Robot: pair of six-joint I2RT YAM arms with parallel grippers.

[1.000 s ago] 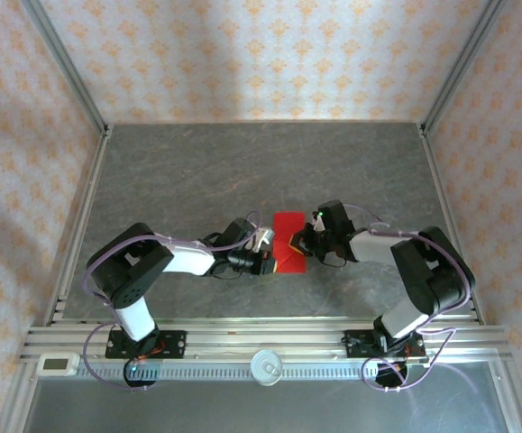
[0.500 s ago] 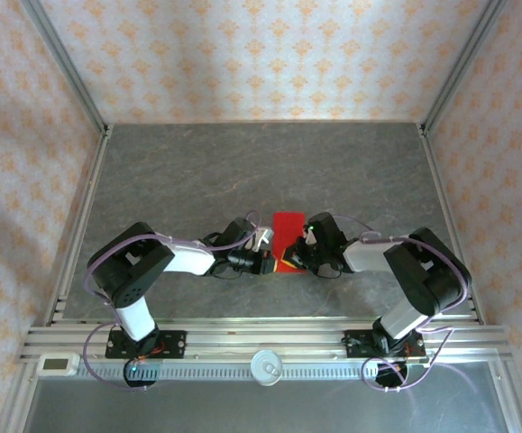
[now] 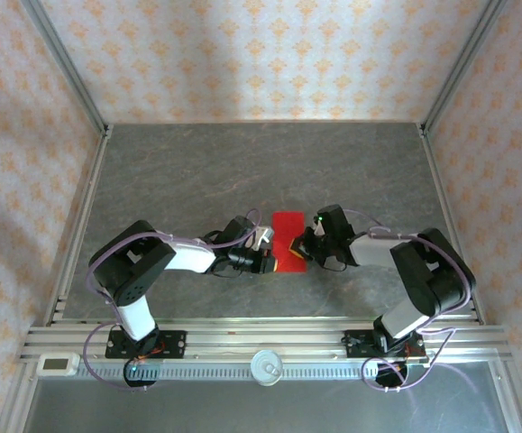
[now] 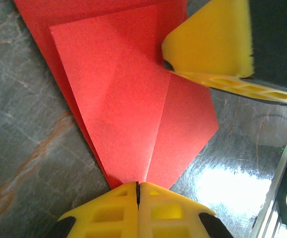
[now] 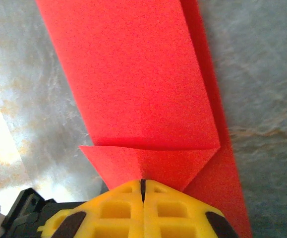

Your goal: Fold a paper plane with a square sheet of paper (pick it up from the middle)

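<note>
L pincer (image 4: 137, 186), R pincer (image 5: 143, 182) sat clenched at the folded sheet (image 4: 133, 109) — a sideways tug could've skewed the crease.

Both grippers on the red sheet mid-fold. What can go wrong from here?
Both shut, the left gripper and right gripper meet the thin creased bright red paper sheet from opposite sides: pulling apart may tear it.
The grey stone-look tabletop looks slick; the sheet may slide, skewing the crease.
</note>
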